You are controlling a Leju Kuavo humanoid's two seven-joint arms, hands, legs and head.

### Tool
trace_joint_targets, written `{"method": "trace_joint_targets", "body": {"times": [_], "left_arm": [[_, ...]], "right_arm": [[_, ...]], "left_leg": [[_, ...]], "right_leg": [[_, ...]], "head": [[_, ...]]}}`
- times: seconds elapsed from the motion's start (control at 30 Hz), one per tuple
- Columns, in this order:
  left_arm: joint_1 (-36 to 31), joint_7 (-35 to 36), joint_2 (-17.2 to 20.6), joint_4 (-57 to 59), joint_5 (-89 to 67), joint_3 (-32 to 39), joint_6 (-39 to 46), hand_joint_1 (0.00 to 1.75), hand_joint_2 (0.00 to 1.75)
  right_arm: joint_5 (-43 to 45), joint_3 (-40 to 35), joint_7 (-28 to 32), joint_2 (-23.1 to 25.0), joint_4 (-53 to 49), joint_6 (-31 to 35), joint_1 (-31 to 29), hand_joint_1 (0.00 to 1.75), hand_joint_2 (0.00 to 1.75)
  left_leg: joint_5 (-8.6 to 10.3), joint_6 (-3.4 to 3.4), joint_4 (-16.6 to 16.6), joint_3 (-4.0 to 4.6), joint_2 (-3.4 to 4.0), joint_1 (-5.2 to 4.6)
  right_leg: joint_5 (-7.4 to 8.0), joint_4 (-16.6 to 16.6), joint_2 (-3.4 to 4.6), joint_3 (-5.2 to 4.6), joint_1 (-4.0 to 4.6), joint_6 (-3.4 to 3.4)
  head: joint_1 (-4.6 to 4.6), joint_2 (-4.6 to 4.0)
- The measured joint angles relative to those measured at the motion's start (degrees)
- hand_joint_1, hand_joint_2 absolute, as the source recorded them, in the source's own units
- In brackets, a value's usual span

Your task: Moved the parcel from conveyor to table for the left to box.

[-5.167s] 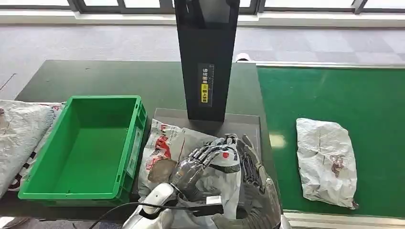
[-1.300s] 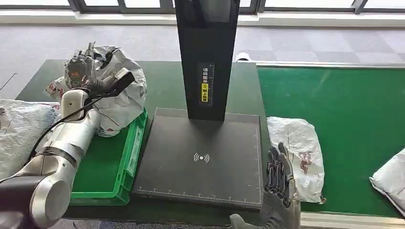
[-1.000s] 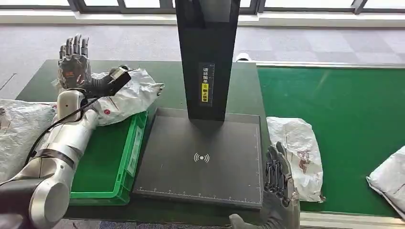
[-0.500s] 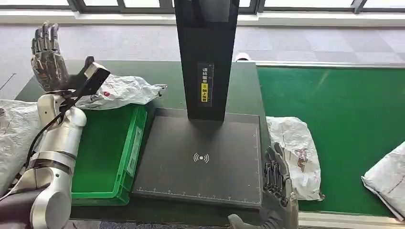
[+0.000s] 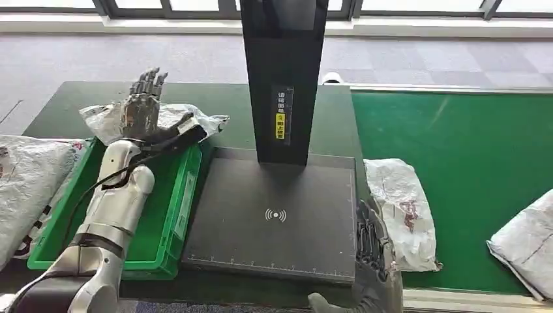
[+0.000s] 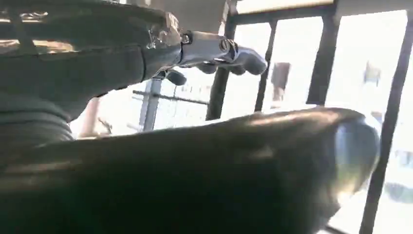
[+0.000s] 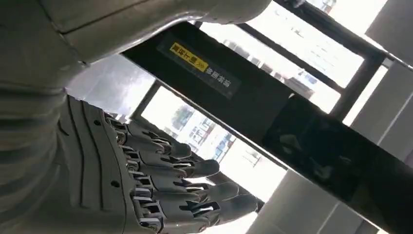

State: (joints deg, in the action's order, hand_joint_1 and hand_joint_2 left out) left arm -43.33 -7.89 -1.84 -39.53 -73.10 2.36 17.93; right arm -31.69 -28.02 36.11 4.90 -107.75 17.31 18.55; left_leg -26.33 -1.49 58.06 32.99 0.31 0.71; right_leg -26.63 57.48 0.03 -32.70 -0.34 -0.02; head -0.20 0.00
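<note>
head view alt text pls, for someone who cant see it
The robot's left hand, fingers spread, hovers above a crumpled parcel lying on the far rim of a green bin. Its right hand waits beside another parcel on the green conveyor.

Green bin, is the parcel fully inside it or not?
Not fully. The parcel lies across the green bin's far rim, one end hanging over the table; the left hand is above it.

Crumpled white parcel (image 5: 171, 119) draped on green box's (image 5: 175, 215) far rim.
</note>
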Motion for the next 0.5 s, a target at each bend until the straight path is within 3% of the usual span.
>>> {"method": "trace_joint_targets", "body": {"times": [0.2,0.23,0.5], "left_arm": [[-5.0,4.0,0.9,10.2,-3.9,-4.1,-5.1,0.00,0.00],[-5.5,4.1,1.1,11.3,-3.9,-4.6,-5.1,0.00,1.75],[-7.5,6.4,2.1,15.3,-4.2,-5.4,-8.0,0.00,1.75]], "right_arm": [[1.0,0.0,0.5,0.0,0.4,-3.4,-0.8,0.00,1.75],[1.0,0.0,0.5,0.0,0.5,-3.5,-0.8,0.00,1.75],[1.5,0.5,1.4,0.1,0.8,-6.1,-1.5,0.00,1.75]], "left_leg": [[0.05,-0.07,0.0,0.00,0.06,0.02],[0.05,-0.07,0.0,0.00,0.05,0.02],[0.05,-0.07,0.0,0.04,0.05,0.02]], "right_leg": [[0.05,0.1,0.07,-0.07,0.01,-0.06],[0.04,0.1,0.07,-0.07,0.02,-0.07],[0.03,0.1,0.06,-0.10,0.03,-0.08]], "head": [[0.00,0.00],[0.00,0.00],[0.00,0.00]]}}
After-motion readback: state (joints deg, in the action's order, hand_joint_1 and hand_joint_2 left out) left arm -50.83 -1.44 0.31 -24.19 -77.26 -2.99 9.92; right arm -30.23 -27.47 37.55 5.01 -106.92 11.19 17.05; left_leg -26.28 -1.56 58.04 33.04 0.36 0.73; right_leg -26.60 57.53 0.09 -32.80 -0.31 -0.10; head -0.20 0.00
